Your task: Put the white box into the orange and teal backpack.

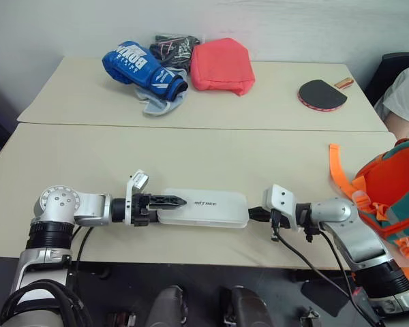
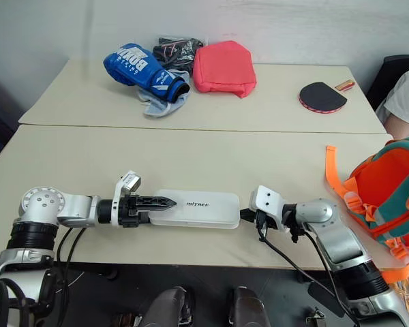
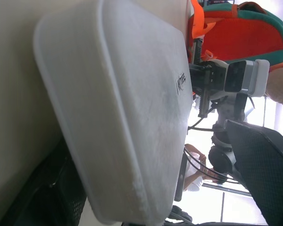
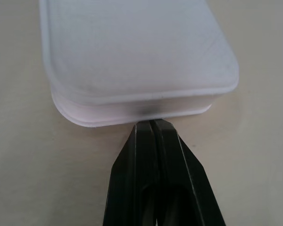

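- Right now the white box [image 1: 203, 208] is lying flat at the lower middle of the frame, near the front edge of the table [image 1: 191, 150].
- Left gripper [image 1: 169, 201] is reaching over the box's left end, fingers spread.
- Right gripper [image 4: 153, 126] is touching the box's right end, fingers pressed together.
- Orange and teal backpack [image 1: 388, 197] is sitting at the right edge.

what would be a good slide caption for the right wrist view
Closed black fingers of the right gripper press against the end of the flat white plastic box lying on the beige table.
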Available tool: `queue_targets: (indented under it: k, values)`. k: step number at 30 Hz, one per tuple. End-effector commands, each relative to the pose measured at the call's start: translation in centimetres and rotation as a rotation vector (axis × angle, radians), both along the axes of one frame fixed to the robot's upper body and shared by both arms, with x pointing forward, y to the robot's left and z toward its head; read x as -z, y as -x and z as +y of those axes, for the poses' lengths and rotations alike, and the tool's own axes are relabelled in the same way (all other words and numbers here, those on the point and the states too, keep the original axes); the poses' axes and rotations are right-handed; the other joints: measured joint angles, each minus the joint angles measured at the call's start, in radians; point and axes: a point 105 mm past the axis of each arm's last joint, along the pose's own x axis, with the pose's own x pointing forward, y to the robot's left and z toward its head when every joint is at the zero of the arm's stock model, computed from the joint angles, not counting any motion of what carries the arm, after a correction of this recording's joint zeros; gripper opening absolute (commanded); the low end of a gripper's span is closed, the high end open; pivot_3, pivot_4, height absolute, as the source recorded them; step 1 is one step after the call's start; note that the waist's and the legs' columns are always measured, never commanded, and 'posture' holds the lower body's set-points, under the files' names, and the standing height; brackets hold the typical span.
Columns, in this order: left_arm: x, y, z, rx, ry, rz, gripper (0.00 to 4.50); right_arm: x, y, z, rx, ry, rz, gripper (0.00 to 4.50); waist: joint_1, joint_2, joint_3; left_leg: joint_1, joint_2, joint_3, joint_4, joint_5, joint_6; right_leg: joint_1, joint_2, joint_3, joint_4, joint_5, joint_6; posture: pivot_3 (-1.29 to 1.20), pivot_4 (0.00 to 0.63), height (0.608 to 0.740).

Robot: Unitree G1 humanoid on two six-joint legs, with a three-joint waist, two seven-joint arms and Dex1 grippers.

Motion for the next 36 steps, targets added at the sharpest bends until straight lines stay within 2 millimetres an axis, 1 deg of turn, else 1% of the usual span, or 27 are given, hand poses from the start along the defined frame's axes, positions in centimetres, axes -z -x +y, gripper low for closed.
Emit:
queue_targets:
  k: [1, 3, 7, 10, 11, 12, 14, 16, 18, 20, 22, 24, 27, 28, 29, 31, 32, 34, 36]
  values:
    - [-0.8, -0.2, -1.1, 0.016, 0.054, -0.017, 4.27, 1.2, 0.4, 0.0, -0.045, 0.034, 0.024, 0.0, 0.0, 0.0, 0.0, 0.0, 0.0, 0.0, 0.0, 0.0, 0.0, 0.0, 0.0, 0.0, 0.0, 0.0, 0.0, 0.0, 0.15, 0.74]
    - [-0.9, -0.3, -1.4, 0.014, 0.069, -0.022, 3.86, 1.4, 0.4, -0.3, -0.049, 0.048, 0.021, 0.0, 0.0, 0.0, 0.0, 0.0, 0.0, 0.0, 0.0, 0.0, 0.0, 0.0, 0.0, 0.0, 0.0, 0.0, 0.0, 0.0, 0.15, 0.74]
    - [-1.1, -0.1, -1.7, 0.025, 0.077, -0.038, 2.64, 1.9, 0.7, -1.4, -0.045, 0.082, 0.021, 0.0, 0.001, 0.0, 0.0, 0.0, 0.0, 0.0, 0.0, 0.0, 0.0, 0.0, 0.0, 0.0, 0.0, 0.0, 0.0, 0.0, 0.15, 0.74]
    - [-1.1, 0.2, -1.7, 0.033, 0.073, -0.044, 1.79, 2.1, 1.1, -2.1, -0.029, 0.089, 0.025, 0.0, 0.005, -0.001, 0.0, 0.0, 0.0, 0.0, 0.0, 0.0, 0.0, 0.001, 0.0, 0.0, -0.001, 0.0, 0.0, 0.0, 0.15, 0.74]
    - [-1.2, 0.2, -1.7, 0.028, 0.08, -0.054, 1.57, 2.2, 1.2, -2.4, -0.023, 0.09, 0.027, 0.0, 0.008, -0.001, 0.0, 0.0, 0.0, 0.0, 0.001, 0.0, 0.0, 0.001, 0.0, 0.0, -0.001, 0.0, 0.0, 0.0, 0.15, 0.74]
    - [-1.3, 0.2, -1.7, 0.025, 0.083, -0.065, 1.44, 2.2, 1.4, -2.6, -0.016, 0.09, 0.03, 0.0, 0.01, -0.001, 0.0, 0.0, 0.0, 0.0, 0.001, 0.0, 0.0, 0.001, 0.0, 0.0, -0.001, 0.0, 0.0, 0.0, 0.15, 0.74]
    - [-1.2, 0.4, -1.6, 0.03, 0.068, -0.075, 1.43, 2.3, 1.6, -3.1, 0.004, 0.088, 0.036, 0.0, 0.017, -0.001, 0.0, 0.0, 0.0, 0.0, 0.001, -0.001, 0.0, 0.002, 0.0, 0.0, -0.003, 0.0, 0.0, 0.0, 0.15, 0.74]
    - [-1.6, 0.3, -1.7, 0.004, 0.089, -0.142, 1.43, 2.2, 2.1, -3.9, 0.044, 0.076, 0.042, 0.0, 0.024, -0.001, 0.0, 0.0, 0.0, 0.0, 0.0, -0.001, 0.0, 0.001, 0.0, 0.0, -0.004, 0.0, 0.0, 0.0, 0.15, 0.74]
    - [-3.5, 0.1, -1.6, -0.053, 0.168, -0.325, 1.43, 1.2, 2.3, -5.4, 0.186, -0.005, 0.032, 0.0, 0.029, -0.001, 0.0, -0.001, 0.0, -0.001, 0.0, -0.001, 0.0, 0.002, 0.0, 0.0, -0.005, 0.0, 0.0, 0.0, 0.15, 0.74]
    - [-5.1, 0.5, -1.2, -0.093, 0.239, -0.505, 1.43, -0.2, 3.2, -6.1, 0.279, -0.121, 0.037, 0.0, 0.03, 0.0, 0.0, -0.003, 0.0, -0.002, -0.001, -0.002, 0.0, 0.001, 0.0, 0.0, -0.007, 0.0, 0.0, 0.0, 0.15, 0.74]
    - [-5.6, 0.9, -0.9, -0.094, 0.232, -0.667, 1.43, -1.4, 4.7, -6.7, 0.346, -0.196, 0.024, 0.4, 0.03, 0.0, 0.001, -0.004, 0.0, -0.002, -0.002, -0.004, -0.003, 0.001, 0.0, -0.001, -0.011, 0.0, 0.0, 0.0, 0.15, 0.74]
    - [-5.3, 1.4, -0.8, -0.046, 0.183, -0.787, 1.43, -2.1, 6.0, -7.5, 0.427, -0.224, -0.011, 0.94, 0.028, 0.002, 0.001, -0.005, 0.0, -0.002, -0.003, -0.004, -0.003, 0.001, 0.0, -0.001, -0.014, 0.0, 0.0, 0.0, 0.15, 0.74]
    - [-4.9, 1.9, -1.1, 0.028, 0.141, -0.931, 1.43, -2.6, 7.7, -9.2, 0.578, -0.235, -0.069, 1.97, 0.026, 0.005, 0.002, -0.004, 0.0, -0.001, -0.004, -0.005, -0.004, 0.001, 0.001, -0.001, -0.014, 0.0, 0.0, 0.0, 0.15, 0.74]
    - [-4.7, 2.0, -1.3, 0.059, 0.123, -0.981, 1.43, -3.0, 8.5, -9.6, 0.615, -0.268, -0.101, 2.34, 0.027, 0.006, 0.002, -0.004, 0.0, -0.001, -0.005, -0.005, -0.004, 0.001, 0.001, 0.0, -0.014, 0.0, 0.0, 0.0, 0.15, 0.74]
    - [-4.7, 2.0, -1.6, 0.084, 0.121, -1.039, 1.43, -3.7, 9.4, -9.8, 0.64, -0.317, -0.142, 2.68, 0.027, 0.007, 0.002, -0.004, 0.0, -0.001, -0.005, -0.005, -0.004, 0.001, 0.001, 0.0, -0.014, 0.0, 0.0, 0.0, 0.15, 0.74]
    - [-4.8, 1.9, -2.1, 0.1, 0.132, -1.092, 1.43, -4.7, 11.1, -10.7, 0.708, -0.353, -0.199, 3.35, 0.028, 0.008, 0.003, -0.004, 0.0, -0.001, -0.008, -0.005, -0.004, 0.001, 0.001, 0.0, -0.015, 0.0, 0.0, 0.0, 0.15, 0.74]
    - [-4.9, 1.8, -2.5, 0.112, 0.13, -1.128, 1.43, -4.8, 12.0, -11.3, 0.755, -0.362, -0.2, 3.73, 0.029, 0.009, 0.004, -0.004, 0.0, -0.001, -0.009, -0.005, -0.004, 0.0, 0.001, 0.0, -0.015, 0.0, 0.0, 0.0, 0.15, 0.74]
    - [-4.5, 2.0, -3.1, 0.197, 0.105, -1.205, 1.43, -5.1, 14.3, -12.8, 0.871, -0.403, -0.197, 4.46, 0.028, 0.01, 0.004, -0.004, 0.0, -0.001, -0.009, -0.007, 0.001, 0.0, 0.001, 0.0, -0.015, 0.0, 0.0, 0.0, 0.15, 0.74]
    - [-3.9, 2.3, -3.4, 0.262, 0.092, -1.248, 1.43, -5.4, 16.4, -15.1, 1.02, -0.423, -0.245, 4.49, 0.028, 0.011, 0.004, -0.004, 0.0, -0.001, -0.011, -0.007, 0.002, -0.001, 0.001, 0.0, -0.015, 0.0, 0.0, 0.0, 0.15, 0.74]
